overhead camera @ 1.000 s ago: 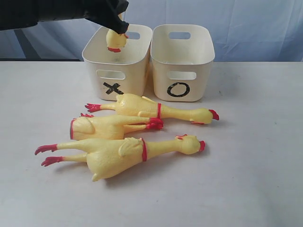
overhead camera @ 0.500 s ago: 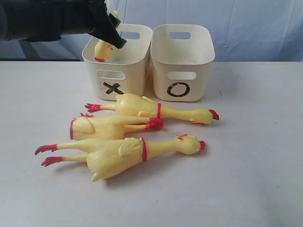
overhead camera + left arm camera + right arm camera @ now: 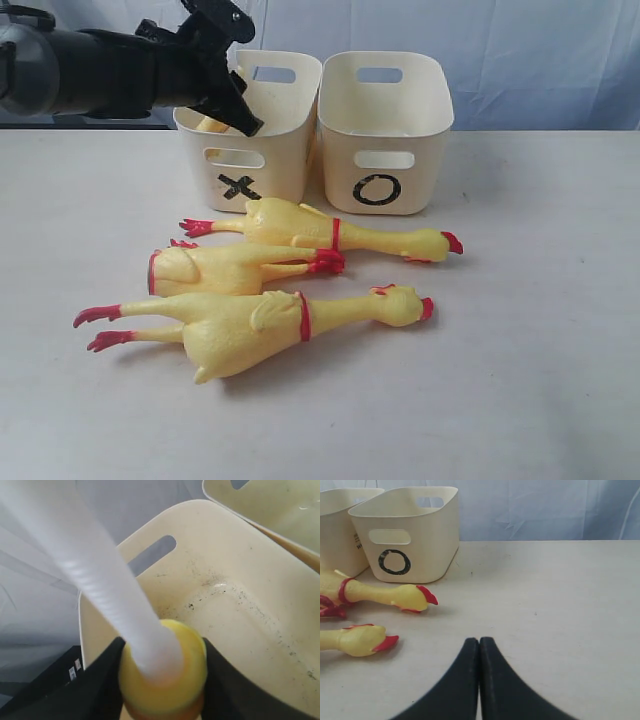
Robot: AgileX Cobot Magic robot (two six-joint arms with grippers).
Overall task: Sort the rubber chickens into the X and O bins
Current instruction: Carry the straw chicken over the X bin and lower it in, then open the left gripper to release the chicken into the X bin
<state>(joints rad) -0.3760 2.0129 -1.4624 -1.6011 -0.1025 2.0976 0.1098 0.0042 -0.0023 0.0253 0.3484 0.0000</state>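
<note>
My left gripper (image 3: 235, 105) hangs over the X bin (image 3: 262, 165), shut on a rubber chicken (image 3: 212, 124) that dips below the bin's rim. In the left wrist view the black fingers (image 3: 100, 680) clamp its yellow body (image 3: 192, 672) above the bin floor (image 3: 240, 620). Three more chickens lie on the table in front of the bins: a far one (image 3: 330, 232), a middle one (image 3: 235, 268) and a near one (image 3: 260, 322). The O bin (image 3: 385, 150) stands to the right of the X bin. My right gripper (image 3: 479, 642) is shut on nothing, well above the table right of the chicken heads (image 3: 412, 597).
A blurred white part of the held chicken crosses the left wrist view. A pale blue cloth backdrop (image 3: 540, 60) hangs behind the table. Bare white tabletop (image 3: 540, 300) lies to the right of the chickens.
The left gripper has lowered the held chicken from above the X bin's rim down into the bin. The three chickens on the table have not moved.
</note>
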